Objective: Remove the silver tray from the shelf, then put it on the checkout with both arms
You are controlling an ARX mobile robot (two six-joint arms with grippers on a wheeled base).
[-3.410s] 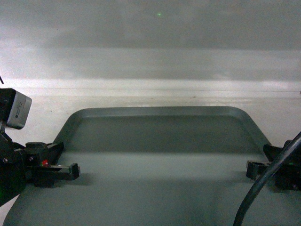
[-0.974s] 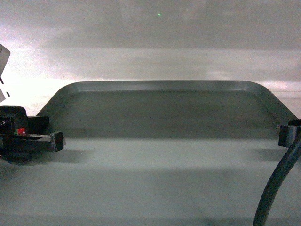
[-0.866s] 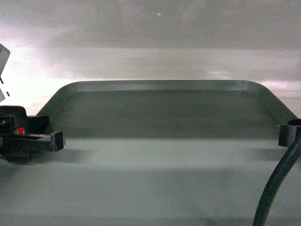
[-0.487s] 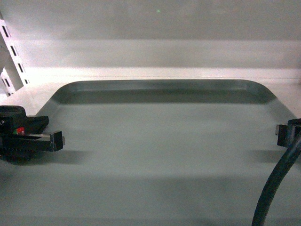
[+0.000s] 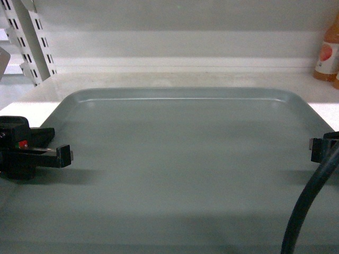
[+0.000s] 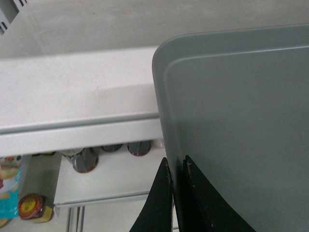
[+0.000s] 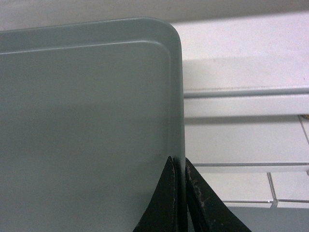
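now silver tray [image 5: 180, 159] sits farther off shelf [image 5: 175, 79].

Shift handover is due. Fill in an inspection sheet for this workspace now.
Surface: white shelf, mostly bare where visible.
Job's things: tray held level, its far corners past the shelf edge; checkout not in view.
Clutter: orange bottle far right on the shelf; jars on a lower shelf.
Grippers: left gripper and right gripper each shut on a side rim.
Cables: black cable at right, over the tray.
Surroundings: slotted rack upright at left.
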